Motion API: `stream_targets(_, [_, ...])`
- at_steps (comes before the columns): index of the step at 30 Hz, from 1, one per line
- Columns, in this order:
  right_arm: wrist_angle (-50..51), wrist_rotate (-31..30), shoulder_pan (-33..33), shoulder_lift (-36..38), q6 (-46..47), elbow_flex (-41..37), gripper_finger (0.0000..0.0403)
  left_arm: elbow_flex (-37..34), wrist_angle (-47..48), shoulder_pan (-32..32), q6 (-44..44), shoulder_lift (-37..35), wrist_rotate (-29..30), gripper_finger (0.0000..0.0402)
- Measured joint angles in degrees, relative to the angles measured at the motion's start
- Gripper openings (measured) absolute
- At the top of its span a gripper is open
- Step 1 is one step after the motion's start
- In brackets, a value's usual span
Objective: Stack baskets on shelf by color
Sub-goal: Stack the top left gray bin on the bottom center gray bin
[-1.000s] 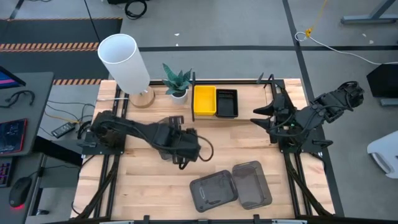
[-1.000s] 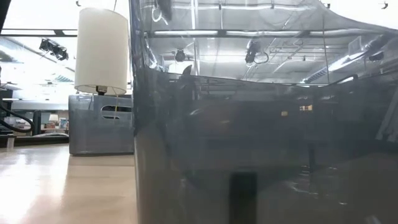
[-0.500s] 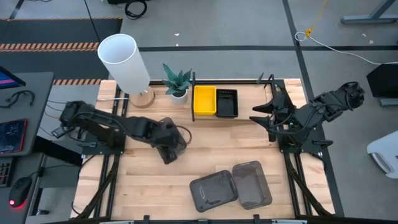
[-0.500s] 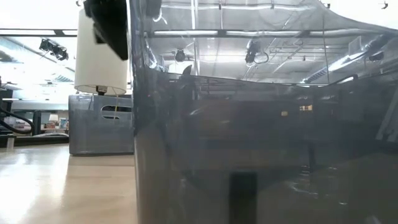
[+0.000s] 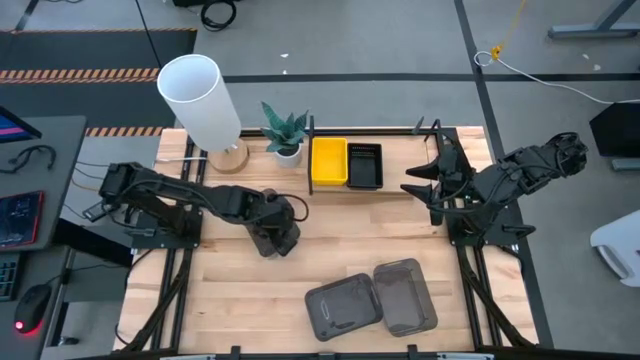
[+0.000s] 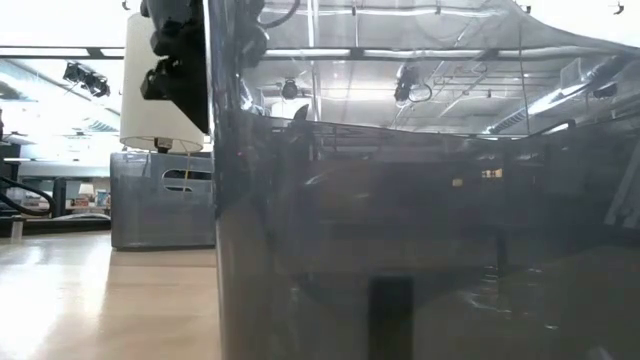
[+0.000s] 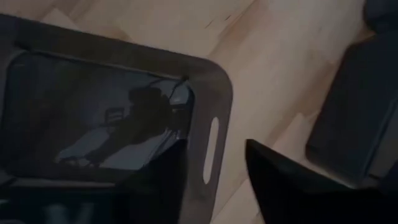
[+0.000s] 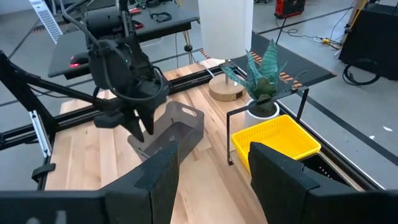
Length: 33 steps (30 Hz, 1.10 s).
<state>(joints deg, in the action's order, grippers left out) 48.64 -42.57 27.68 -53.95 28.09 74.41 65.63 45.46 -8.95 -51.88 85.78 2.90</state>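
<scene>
On the shelf (image 5: 400,190), yellow basket (image 5: 328,161) beside black basket (image 5: 364,165).

three grey baskets (image 5: 343,306), one yellow basket (image 5: 328,161), one black basket (image 5: 364,165)

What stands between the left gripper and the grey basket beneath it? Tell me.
Nothing visible does. The left gripper hangs open directly over the grey basket, with the basket's slotted rim just below it.
</scene>
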Motion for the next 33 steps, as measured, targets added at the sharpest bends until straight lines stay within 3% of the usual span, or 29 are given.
stream_targets(7, [-0.11, 0.02, -0.02, -0.02, -0.04, 0.00, 0.0197, 0.07, -3.47, -1.65, 4.72, 4.73, 0.05, 0.0257])
stream_targets(14, [-0.16, 0.02, -0.02, 0.00, 0.18, 0.00, 0.0197, 0.04, -3.23, -4.99, 13.61, 10.56, 2.18, 0.0257])
stream_targets(22, [-0.44, 0.02, -0.02, 0.00, 0.23, 0.00, 0.0197, 0.02, -4.47, -5.71, 20.92, 14.13, 2.36, 0.0182])
stream_targets(30, [-0.59, 0.02, -0.02, 0.00, 0.25, 0.00, 0.0197, 0.36, -3.47, -5.48, 19.06, 13.47, -0.98, 0.0016])
stream_targets(33, [-0.59, 0.02, -0.02, 0.00, 0.25, 0.00, 0.0197, 3.20, 0.90, -5.51, 18.24, 13.06, -1.77, 0.0012])
